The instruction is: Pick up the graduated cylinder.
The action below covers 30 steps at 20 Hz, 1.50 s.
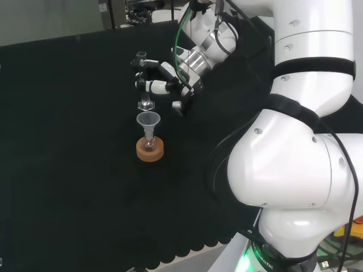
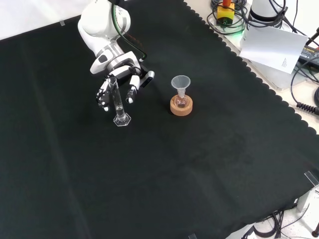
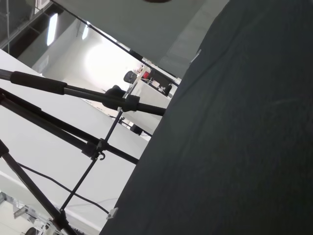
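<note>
The clear graduated cylinder [image 2: 118,102] stands upright on its hexagonal foot on the black cloth, left of the funnel flask in the front view. In the head view the cylinder [image 1: 143,79] rises just beyond the funnel. The hand [image 2: 121,74] hangs over the cylinder's upper part with its fingers [image 2: 130,93] reaching mostly sideways, loosely bent, on both sides of the tube. In the head view the hand [image 1: 170,85] reaches to the tube from the right, and its thumb [image 1: 180,105] stays apart from the glass. The foot looks to rest on the cloth.
A small round flask with a clear funnel [image 2: 180,82] in its neck sits in a cork ring [image 2: 181,108], close to the right of the cylinder in the front view. White arm links [image 1: 300,141] take up the head view's right. Cables and paper [image 2: 271,45] lie past the cloth's far right edge.
</note>
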Motion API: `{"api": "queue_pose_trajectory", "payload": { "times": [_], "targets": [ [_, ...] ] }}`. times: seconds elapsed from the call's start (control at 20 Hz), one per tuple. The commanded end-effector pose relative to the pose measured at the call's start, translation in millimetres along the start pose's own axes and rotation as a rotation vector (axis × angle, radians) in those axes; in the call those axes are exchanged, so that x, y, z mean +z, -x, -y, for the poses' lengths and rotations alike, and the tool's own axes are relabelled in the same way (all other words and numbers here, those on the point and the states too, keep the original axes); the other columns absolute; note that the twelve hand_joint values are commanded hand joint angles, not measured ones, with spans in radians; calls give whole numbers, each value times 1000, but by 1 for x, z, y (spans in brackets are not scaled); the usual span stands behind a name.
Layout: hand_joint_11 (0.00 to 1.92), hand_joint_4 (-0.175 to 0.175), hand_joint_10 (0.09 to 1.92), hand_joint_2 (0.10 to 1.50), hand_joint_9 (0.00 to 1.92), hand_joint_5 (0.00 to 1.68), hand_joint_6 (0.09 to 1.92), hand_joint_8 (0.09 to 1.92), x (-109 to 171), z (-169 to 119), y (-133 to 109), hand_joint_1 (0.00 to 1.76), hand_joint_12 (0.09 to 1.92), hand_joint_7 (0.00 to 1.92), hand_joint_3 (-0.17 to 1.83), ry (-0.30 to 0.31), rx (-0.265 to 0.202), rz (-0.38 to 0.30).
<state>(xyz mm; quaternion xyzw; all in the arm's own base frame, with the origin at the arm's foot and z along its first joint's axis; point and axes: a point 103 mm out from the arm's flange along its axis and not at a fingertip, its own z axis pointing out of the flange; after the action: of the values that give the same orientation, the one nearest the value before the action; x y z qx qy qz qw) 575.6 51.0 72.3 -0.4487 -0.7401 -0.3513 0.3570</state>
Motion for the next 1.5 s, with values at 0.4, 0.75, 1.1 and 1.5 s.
{"api": "queue_pose_trajectory", "payload": {
  "times": [0.4, 0.75, 1.1, 1.5],
  "targets": [
    [572, -35, 465, 1123, 748, 612, 422, 602, 10, -9, 3, 1040, 1178, 474, -175, 20, 3, -4],
    [732, -28, 412, 1176, 874, 656, 593, 610, 10, -10, 3, 1081, 1093, 548, -175, 28, 5, 0],
    [778, -22, 382, 1219, 910, 666, 630, 606, 10, -8, 3, 1101, 1068, 572, -175, 33, 6, -7],
    [764, -25, 359, 1193, 885, 614, 622, 596, 7, -1, 5, 1045, 1058, 539, -175, 51, 3, -29]
  ]
}}
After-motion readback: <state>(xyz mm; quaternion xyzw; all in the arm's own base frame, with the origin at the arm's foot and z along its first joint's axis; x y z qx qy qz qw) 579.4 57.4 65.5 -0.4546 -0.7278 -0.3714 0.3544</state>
